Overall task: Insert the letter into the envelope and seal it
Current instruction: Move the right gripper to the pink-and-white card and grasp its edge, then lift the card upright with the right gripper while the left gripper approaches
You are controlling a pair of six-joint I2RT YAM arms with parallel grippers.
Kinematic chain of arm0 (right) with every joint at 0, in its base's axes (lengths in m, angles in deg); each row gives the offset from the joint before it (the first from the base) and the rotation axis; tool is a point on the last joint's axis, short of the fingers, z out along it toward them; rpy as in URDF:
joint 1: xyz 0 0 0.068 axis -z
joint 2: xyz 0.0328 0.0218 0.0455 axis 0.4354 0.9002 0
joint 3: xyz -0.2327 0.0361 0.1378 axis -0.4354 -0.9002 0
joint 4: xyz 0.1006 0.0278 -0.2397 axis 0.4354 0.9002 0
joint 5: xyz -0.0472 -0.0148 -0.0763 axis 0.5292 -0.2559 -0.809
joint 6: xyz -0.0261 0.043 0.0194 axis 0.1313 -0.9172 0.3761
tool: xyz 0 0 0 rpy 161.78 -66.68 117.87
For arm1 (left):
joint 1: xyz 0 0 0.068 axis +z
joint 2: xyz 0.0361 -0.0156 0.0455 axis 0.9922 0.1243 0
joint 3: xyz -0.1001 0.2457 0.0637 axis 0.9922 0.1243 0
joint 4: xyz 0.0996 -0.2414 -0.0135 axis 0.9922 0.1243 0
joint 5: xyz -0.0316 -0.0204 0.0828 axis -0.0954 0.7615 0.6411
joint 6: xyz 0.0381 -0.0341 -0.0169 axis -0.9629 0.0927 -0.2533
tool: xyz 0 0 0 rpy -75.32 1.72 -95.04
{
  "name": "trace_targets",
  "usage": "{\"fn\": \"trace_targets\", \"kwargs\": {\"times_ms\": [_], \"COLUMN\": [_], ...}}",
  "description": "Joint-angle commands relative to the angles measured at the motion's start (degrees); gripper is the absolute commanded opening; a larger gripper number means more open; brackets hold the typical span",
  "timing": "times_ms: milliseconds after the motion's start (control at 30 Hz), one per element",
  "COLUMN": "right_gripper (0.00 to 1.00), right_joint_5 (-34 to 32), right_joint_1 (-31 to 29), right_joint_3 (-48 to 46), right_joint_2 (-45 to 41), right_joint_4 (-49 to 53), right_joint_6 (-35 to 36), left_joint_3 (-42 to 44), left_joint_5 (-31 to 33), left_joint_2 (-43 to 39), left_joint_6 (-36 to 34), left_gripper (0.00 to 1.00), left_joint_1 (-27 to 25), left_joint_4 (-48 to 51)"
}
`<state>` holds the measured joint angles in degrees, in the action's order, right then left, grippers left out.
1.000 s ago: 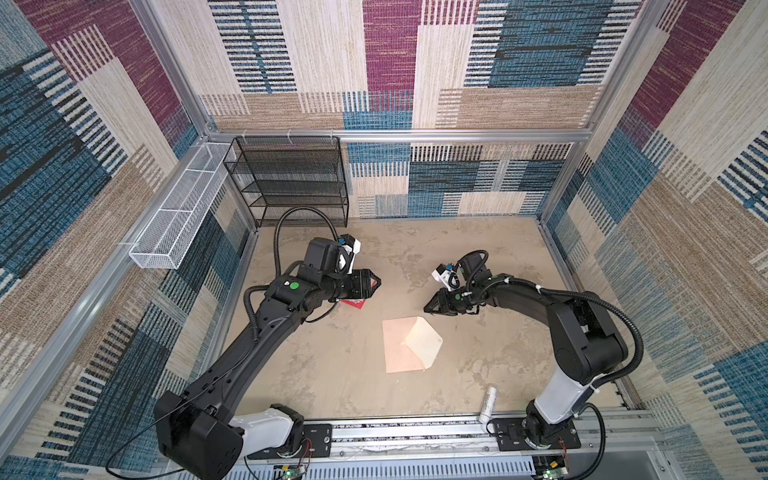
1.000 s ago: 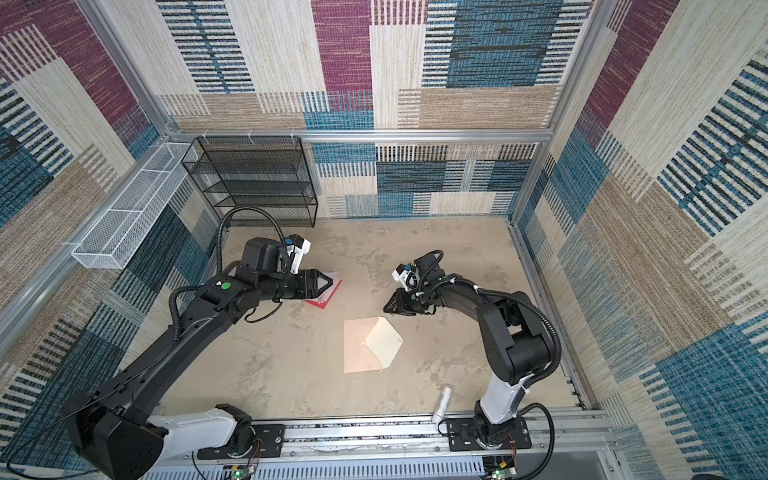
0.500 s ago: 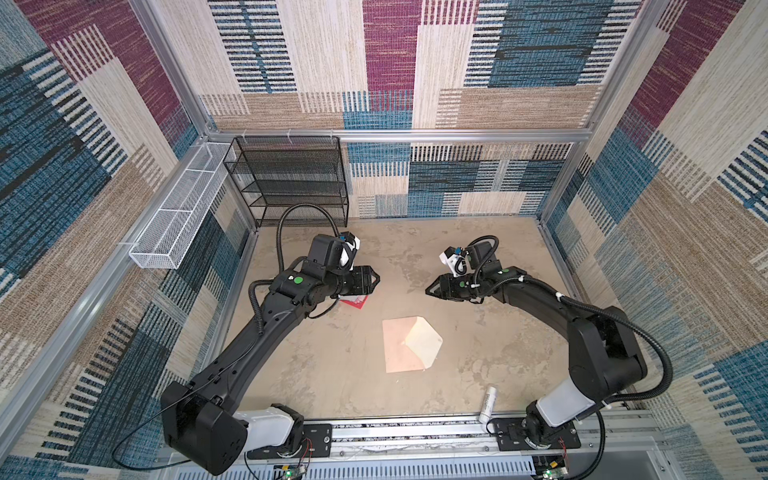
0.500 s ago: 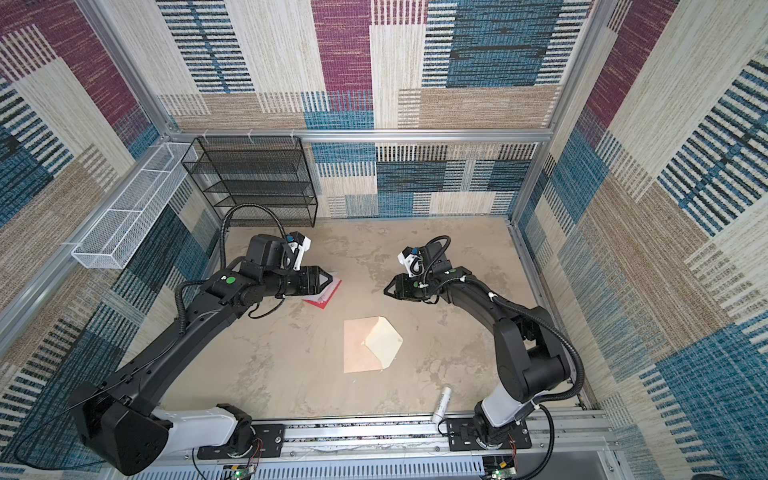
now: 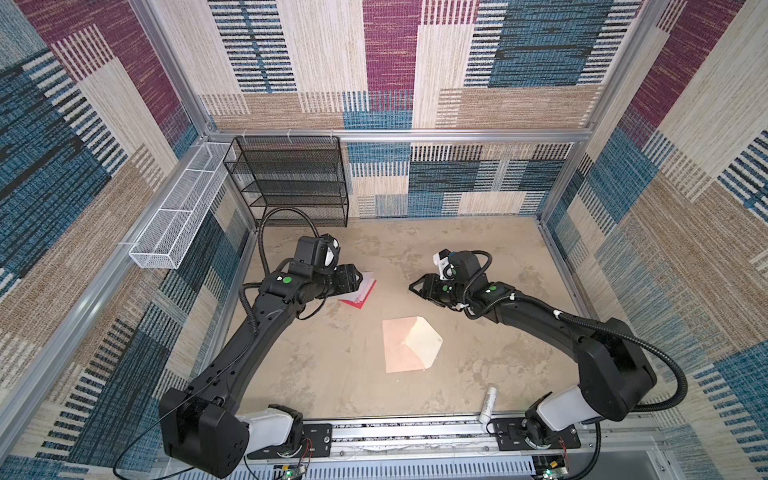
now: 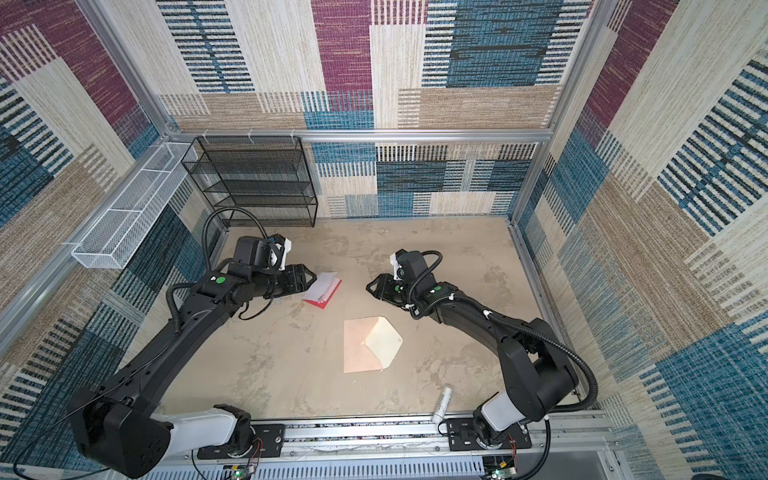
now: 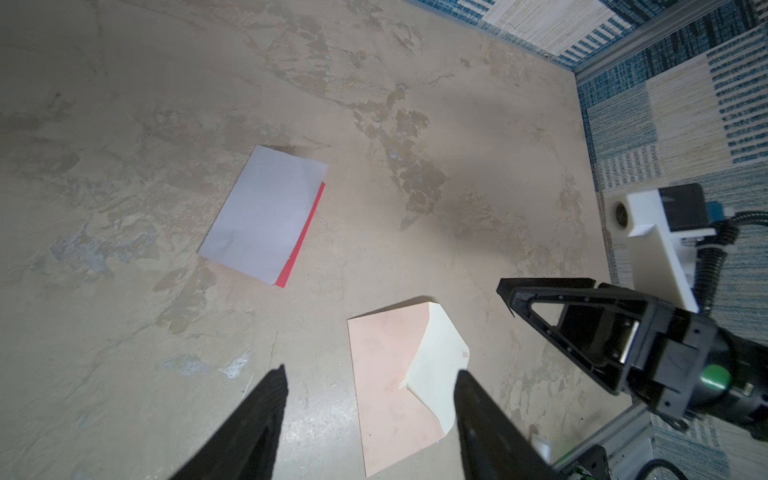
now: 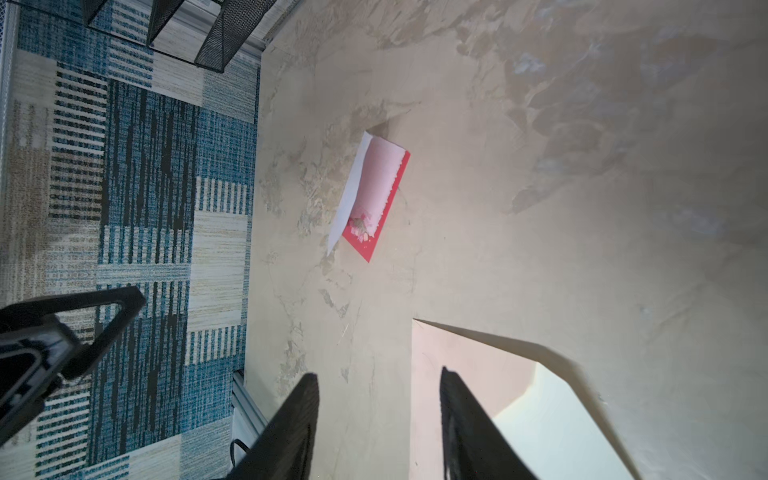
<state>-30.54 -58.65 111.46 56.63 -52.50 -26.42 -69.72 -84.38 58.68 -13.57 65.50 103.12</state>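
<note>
The letter (image 5: 360, 291) (image 6: 323, 289) lies on the table left of centre, white face up over a red edge (image 7: 266, 216). The right wrist view shows its pink face and floral mark (image 8: 374, 191). The peach envelope (image 5: 398, 349) (image 6: 359, 347) (image 7: 384, 374) (image 8: 469, 357) lies nearer the front, its cream-lined flap open to the right. My left gripper (image 5: 358, 277) (image 6: 311, 279) (image 7: 369, 370) hovers open and empty at the letter's left edge. My right gripper (image 5: 412, 286) (image 6: 368, 286) (image 8: 379, 374) is open and empty to the letter's right, above the table.
A small white tube (image 5: 488, 404) (image 6: 443, 402) lies at the front right by the rail. A black mesh shelf (image 5: 291, 178) stands at the back left. A white wire basket (image 5: 178, 216) hangs on the left wall.
My right gripper has moved left and toward the back, nearer the letter, and its jaws have opened. My left gripper has drawn back a little. Letter and envelope have not moved.
</note>
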Motion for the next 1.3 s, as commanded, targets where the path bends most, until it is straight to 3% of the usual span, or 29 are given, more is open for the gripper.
{"fn": "trace_targets", "kwargs": {"times_ms": [0, 367, 833, 1067, 1267], "right_gripper": [0.53, 0.61, 0.60, 0.54, 0.41], "right_joint_5": [-7.66, -3.92, -3.60, -2.81, -1.49], "right_joint_1": [-1.88, -6.30, -9.61, -9.92, -10.11], "right_joint_3": [3.76, 12.07, 24.00, 27.47, 30.92], "right_joint_2": [2.62, 16.41, 33.34, 37.98, 41.42], "right_joint_4": [-6.07, -9.25, -11.83, -11.85, -11.58], "right_joint_6": [-6.00, -7.08, -9.02, -9.86, -10.86], "left_joint_3": [2.58, 5.32, 6.56, 7.26, 7.48], "left_joint_5": [-4.61, 0.52, -2.10, -2.26, -2.94], "left_joint_2": [-1.85, -8.28, -11.21, -11.93, -11.92], "left_joint_6": [-0.90, 2.93, 4.02, 3.56, 3.13], "left_gripper": [0.67, 0.68, 0.68, 0.68, 0.68], "left_joint_1": [1.83, 2.78, 3.30, 3.61, 4.14], "left_joint_4": [-2.61, 0.13, 2.85, 3.04, 3.12]}}
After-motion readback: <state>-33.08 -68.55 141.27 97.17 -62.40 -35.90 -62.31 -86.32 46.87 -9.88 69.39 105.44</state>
